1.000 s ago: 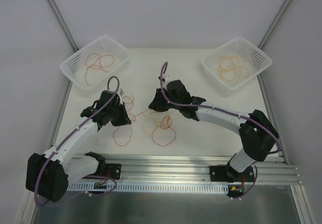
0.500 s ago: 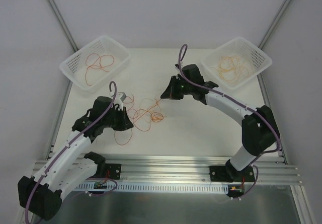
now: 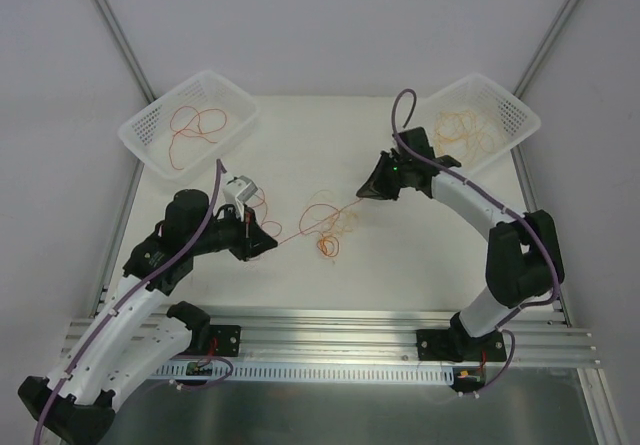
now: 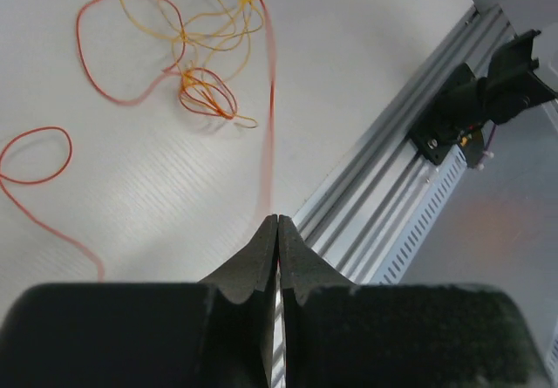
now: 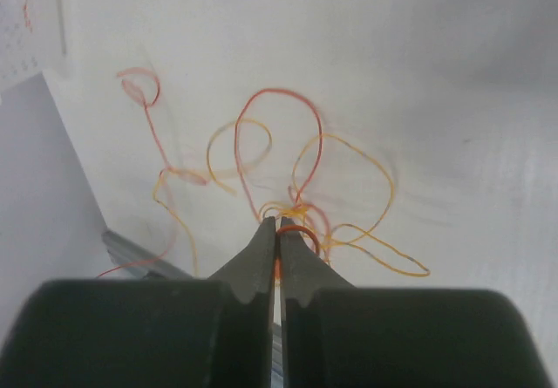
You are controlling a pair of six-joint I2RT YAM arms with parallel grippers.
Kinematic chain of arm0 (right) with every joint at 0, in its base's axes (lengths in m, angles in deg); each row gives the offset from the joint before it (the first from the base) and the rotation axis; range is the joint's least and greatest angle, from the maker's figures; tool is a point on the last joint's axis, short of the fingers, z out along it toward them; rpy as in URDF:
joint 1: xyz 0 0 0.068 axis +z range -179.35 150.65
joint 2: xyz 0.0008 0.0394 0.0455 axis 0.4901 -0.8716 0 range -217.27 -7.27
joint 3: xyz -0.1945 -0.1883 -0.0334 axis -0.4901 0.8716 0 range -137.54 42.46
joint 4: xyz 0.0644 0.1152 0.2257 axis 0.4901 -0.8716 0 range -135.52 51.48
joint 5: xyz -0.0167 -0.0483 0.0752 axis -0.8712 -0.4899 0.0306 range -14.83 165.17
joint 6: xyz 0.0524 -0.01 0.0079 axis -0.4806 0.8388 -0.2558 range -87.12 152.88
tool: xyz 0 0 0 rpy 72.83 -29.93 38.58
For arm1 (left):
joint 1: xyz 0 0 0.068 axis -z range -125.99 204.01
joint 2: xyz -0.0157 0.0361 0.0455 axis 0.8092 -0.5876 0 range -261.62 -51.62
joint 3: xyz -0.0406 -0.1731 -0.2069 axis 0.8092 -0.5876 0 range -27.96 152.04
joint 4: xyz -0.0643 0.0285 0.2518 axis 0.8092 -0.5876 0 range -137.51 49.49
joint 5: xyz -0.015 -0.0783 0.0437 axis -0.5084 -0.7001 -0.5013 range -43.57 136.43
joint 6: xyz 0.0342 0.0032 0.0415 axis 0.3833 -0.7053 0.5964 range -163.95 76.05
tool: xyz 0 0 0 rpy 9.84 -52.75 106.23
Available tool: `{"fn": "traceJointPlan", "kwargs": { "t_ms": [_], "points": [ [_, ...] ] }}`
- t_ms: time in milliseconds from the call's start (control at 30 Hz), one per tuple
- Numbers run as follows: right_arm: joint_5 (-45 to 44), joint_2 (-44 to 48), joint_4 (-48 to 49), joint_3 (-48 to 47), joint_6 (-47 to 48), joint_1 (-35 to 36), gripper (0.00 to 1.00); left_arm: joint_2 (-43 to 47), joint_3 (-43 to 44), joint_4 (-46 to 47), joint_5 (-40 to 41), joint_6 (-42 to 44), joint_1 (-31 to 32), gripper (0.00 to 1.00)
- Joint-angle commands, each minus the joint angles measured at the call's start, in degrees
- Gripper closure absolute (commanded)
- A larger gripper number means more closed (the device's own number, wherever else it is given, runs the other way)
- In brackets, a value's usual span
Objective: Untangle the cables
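Overhead rear view, two close wrist views, shared cables [image 3: 326, 246]

Robot lab test cell, not a home or a shop. My arm bases [image 3: 200, 330] are bolted to an aluminium extrusion rail [image 3: 330, 327], with a slotted cable duct [image 3: 330, 373] along the edge of a white table [image 3: 420, 255]. Blank white walls [image 3: 330, 25] and metal corner struts [image 3: 115, 25] enclose it. Props: white mesh baskets [image 3: 160, 98], thin cables [image 3: 325, 247].
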Motion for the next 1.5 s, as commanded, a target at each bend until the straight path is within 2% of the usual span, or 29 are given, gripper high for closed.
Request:
{"fn": "traceJointPlan", "kwargs": {
  "t_ms": [0,67,167,267,300,333,400,467,500,533,567,700,733,833,867,967,1167,1467],
  "points": [
    [-6.5,3.4,-4.8,-1.8,3.9,-6.9,0.99,-0.3,1.9,-2.7,-8.5,2.5,0.2,1.00],
    [-7.4,2.3,-10.2,-6.3,6.2,-6.8,0.98,-1.9,2.0,-2.7,-9.4,2.9,0.2,1.00],
    [-6.4,2.0,-11.6,-7.1,7.3,-6.6,0.91,-4.1,2.8,-2.6,-6.2,2.5,0.2,1.00],
    [-5.6,3.7,-11.1,-4.9,9.0,-6.5,0.72,-7.6,4.2,-2.6,-3.1,0.4,0.2,1.00],
    [-5.6,4.3,-11.2,-4.7,10.0,-6.0,0.59,-8.6,4.5,-2.5,-2.7,-0.2,0.2,1.00],
    [-5.8,5.5,-11.5,-4.4,12.6,-5.7,0.53,-9.7,4.7,-2.3,-2.5,-1.0,0.2,1.00],
    [-8.4,6.7,-14.0,-4.2,15.0,-3.9,0.44,-12.9,4.9,-2.0,-1.7,-1.7,0.2,1.00],
    [-10.4,9.7,-15.8,-3.6,17.8,-2.5,0.39,-15.3,5.0,-0.4,-2.3,-2.3,0.1,1.00],
    [-12.6,11.0,-16.3,-2.7,18.4,-2.3,0.37,-15.8,5.0,0.4,-2.4,-2.5,0.3,0.95],
    [-13.9,12.3,-17.0,-2.1,18.6,-2.1,0.37,-16.4,4.8,2.0,-2.4,-2.6,0.3,0.80],
    [-16.1,14.9,-17.4,-1.6,19.2,-1.7,0.36,-17.7,5.0,2.5,-2.4,-2.5,0.8,0.74],
    [-15.4,19.0,-17.0,0.7,23.2,0.6,0.36,-22.8,5.6,5.1,-0.3,-1.4,3.3,0.56],
    [-14.5,19.2,-16.7,1.5,24.1,1.4,0.36,-25.0,5.8,5.7,0.8,-0.6,4.0,0.47],
    [-10.4,18.7,-15.5,3.0,27.3,2.6,0.37,-29.2,6.1,9.8,4.1,2.6,8.4,0.31],
    [-8.9,18.6,-14.9,4.3,27.6,3.0,0.37,-30.3,6.8,11.3,5.0,3.7,9.5,0.20],
    [-5.8,17.6,-12.5,6.1,27.3,3.3,0.37,-34.6,7.9,15.0,7.5,7.9,13.3,0.09],
    [-4.1,17.4,-9.1,8.7,25.0,3.3,0.37,-41.9,8.3,20.9,12.3,16.3,16.6,0.08],
    [-3.5,19.5,-6.4,12.0,23.6,3.2,0.37,-50.4,9.0,25.3,13.1,25.8,17.3,0.19]
  ]
}}
